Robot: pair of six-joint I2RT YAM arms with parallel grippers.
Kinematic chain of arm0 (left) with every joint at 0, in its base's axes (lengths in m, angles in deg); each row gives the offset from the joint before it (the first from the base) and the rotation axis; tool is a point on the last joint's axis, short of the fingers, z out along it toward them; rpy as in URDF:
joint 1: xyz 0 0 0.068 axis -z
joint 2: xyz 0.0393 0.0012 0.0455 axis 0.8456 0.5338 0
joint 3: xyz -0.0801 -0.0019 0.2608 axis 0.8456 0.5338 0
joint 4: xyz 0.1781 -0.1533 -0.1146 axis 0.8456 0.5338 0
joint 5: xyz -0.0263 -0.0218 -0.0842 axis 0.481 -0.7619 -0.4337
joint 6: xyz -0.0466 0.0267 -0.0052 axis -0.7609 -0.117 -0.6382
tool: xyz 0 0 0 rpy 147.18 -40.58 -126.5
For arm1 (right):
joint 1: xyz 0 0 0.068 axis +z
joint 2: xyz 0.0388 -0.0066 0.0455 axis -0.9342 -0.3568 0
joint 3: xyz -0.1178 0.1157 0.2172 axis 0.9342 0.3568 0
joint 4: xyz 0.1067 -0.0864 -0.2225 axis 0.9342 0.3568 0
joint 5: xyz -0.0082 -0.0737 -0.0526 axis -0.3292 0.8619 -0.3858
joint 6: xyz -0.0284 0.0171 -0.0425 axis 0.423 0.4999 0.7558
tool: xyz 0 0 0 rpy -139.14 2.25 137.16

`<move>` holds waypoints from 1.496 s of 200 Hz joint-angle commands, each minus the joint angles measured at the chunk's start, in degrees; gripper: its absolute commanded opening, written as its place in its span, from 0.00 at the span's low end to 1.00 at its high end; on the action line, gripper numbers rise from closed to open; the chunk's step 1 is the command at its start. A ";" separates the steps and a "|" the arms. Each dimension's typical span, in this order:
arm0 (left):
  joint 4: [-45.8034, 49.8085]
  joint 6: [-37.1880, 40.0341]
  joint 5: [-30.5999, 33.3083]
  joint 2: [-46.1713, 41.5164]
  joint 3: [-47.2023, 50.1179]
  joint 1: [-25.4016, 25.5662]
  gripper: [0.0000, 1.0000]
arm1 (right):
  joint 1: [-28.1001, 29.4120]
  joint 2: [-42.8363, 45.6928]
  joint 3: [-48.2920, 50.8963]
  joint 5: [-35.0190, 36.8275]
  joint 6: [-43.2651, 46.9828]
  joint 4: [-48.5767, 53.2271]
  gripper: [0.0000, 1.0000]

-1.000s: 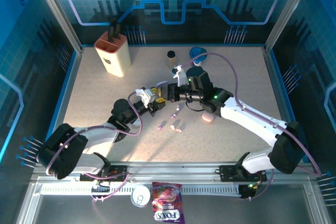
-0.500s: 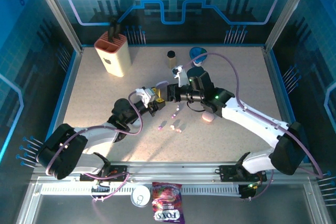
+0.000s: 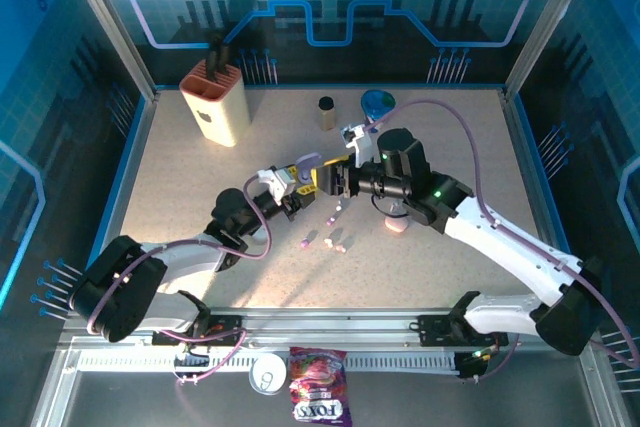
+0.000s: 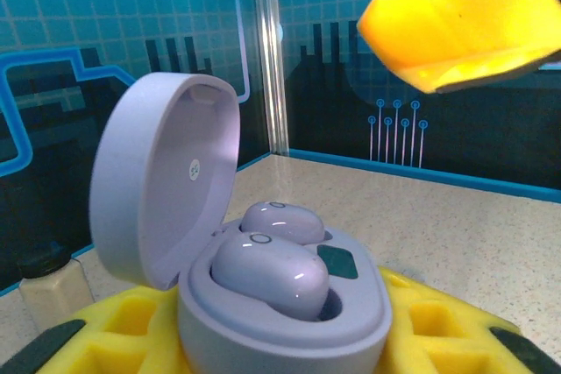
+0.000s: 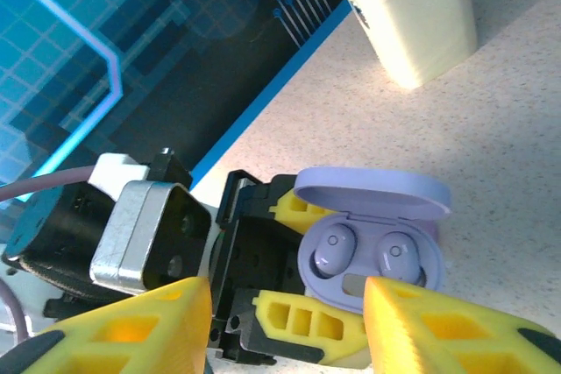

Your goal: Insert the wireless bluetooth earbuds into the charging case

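The purple charging case [image 4: 280,326] stands with its lid [image 4: 166,190] flipped up, and my left gripper [image 3: 300,185] is shut on it between yellow fingers [image 4: 438,330]. Two purple earbuds [image 4: 267,273] [image 4: 282,219] sit in its wells. From the right wrist the case [image 5: 351,282] and both earbuds [image 5: 333,243] [image 5: 399,253] show just beyond my right gripper [image 5: 285,304], which is open with nothing between its fingers. From above, that gripper [image 3: 337,183] hangs just right of the case [image 3: 306,161]. Loose earbuds [image 3: 335,215] [image 3: 307,241] [image 3: 337,243] lie on the table below.
A pink case [image 3: 398,224] lies under the right arm. A cream knife block [image 3: 215,102] stands back left, a small jar [image 3: 326,110] and a blue object [image 3: 377,102] at the back. A can [image 3: 268,374] and a candy bag [image 3: 318,399] lie off the table's front edge.
My right gripper has opened and drawn back to the right, away from the case. The left gripper has kept the case still.
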 commanded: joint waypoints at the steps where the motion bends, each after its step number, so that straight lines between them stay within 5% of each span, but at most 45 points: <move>1: 0.94 4.25 -0.77 -1.41 1.12 0.51 0.30 | -0.62 -1.23 -4.64 3.73 3.98 5.39 0.49; 91: 6.63 8.55 -1.28 -6.19 2.06 0.71 0.31 | -1.20 -14.02 -16.61 8.16 9.59 16.52 0.52; 157: 7.06 1.99 2.91 -7.37 1.21 0.68 0.31 | -2.68 -6.75 -8.64 5.49 7.28 13.41 0.52; 222: -1.19 -6.93 -3.59 -4.33 -0.18 0.69 0.32 | -11.95 1.14 9.41 -22.89 -17.16 -14.24 0.61; 299: -11.69 -10.10 -9.96 2.95 -3.09 1.39 0.32 | -11.91 -4.10 19.88 -30.84 -37.26 -43.91 0.65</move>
